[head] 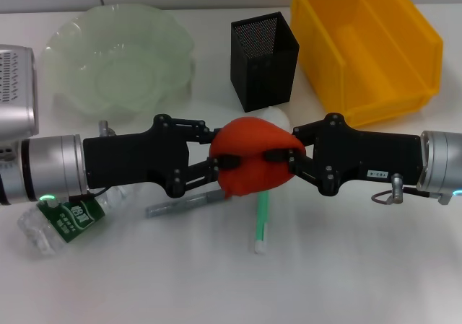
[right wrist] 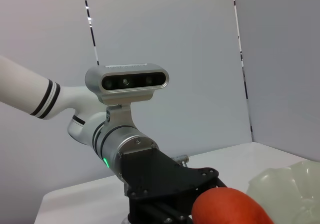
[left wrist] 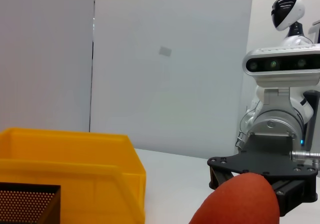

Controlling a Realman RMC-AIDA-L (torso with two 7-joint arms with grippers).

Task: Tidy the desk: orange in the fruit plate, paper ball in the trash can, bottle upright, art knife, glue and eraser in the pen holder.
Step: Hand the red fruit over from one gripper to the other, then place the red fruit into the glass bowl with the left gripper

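Both arms meet over the middle of the white desk (head: 361, 281), each reaching in level from its own side, and the orange (head: 253, 167) sits between them, raised above the desk surface. The left gripper (head: 214, 159) has its black fingers closed against the orange's left side, and the right gripper (head: 283, 158) has its fingers pressed on the right side, so both claws grip the same fruit. Under the orange lies the art knife (head: 184, 203), its long axis running left to right with a slight tilt, the right end partly hidden beneath the fruit. Just right of it the glue (head: 263, 223) lies with its long axis running near to far, its whitish tip pointing toward the near edge. The bottle (head: 68, 223) lies on its side at the near left, under the left arm, its green label facing up; its cap is hidden. The fruit plate (head: 65, 46) sits at the far left, the pen holder (head: 263, 68) stands upright at the far centre, and the trash can (head: 404, 57) is at the far right beside it. A white rounded shape, perhaps the paper ball (head: 278, 116), shows just behind the orange, near the pen holder.
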